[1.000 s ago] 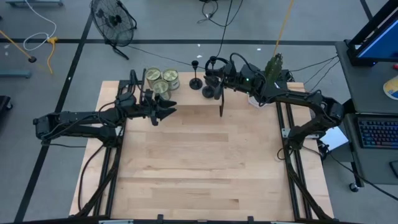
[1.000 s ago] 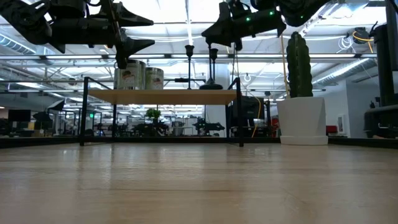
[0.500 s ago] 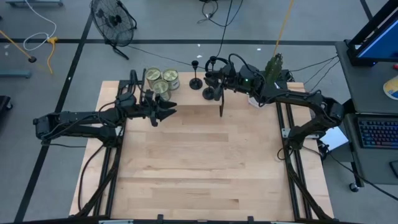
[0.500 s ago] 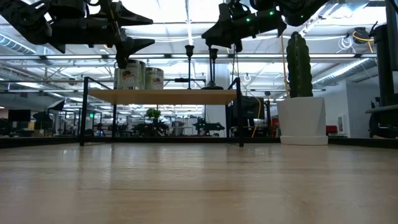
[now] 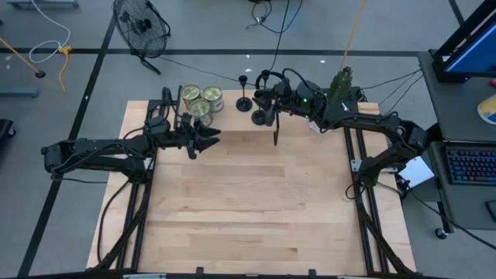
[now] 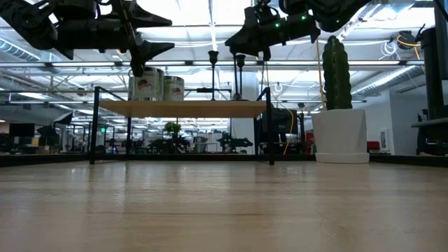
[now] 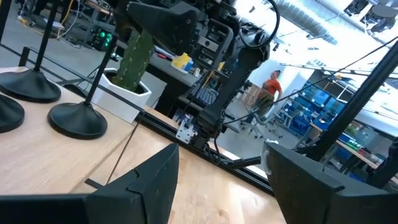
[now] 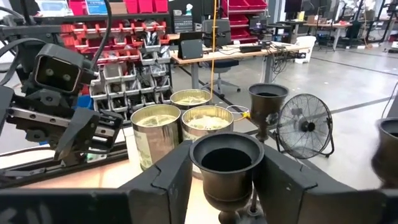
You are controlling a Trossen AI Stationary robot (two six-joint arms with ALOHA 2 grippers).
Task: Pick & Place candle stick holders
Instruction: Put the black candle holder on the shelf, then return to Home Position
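We are working at the far edge of the table (image 5: 256, 201), where much is crowded or cut off. From above, the right gripper (image 5: 266, 101) is covering one holder (image 8: 227, 163), so only a dark base under it is showing there; the right wrist view is giving it clearly, its cup sitting between our two fingers (image 8: 163, 180), which are standing on both sides of the cup. We cannot tell whether the pads are touching the stem, since the frame edge is cutting that part off. A second holder (image 5: 244, 93) is standing just left of the gripper, upright on the raised shelf (image 6: 183, 108). A third (image 8: 387, 149) is showing as a blurred sliver at the edge of the right wrist view. Three jars (image 5: 201, 101) are standing close together further left, at the shelf's far edge. A cactus (image 6: 336, 64) in a white pot is rising on the right.

The left gripper (image 5: 211, 136) is hovering near the jars, on their near side, its jaws standing wide apart with nothing between them.

Against half a second ago, the right gripper is sitting slightly lower; the left arm and the standing holders are staying where they were.
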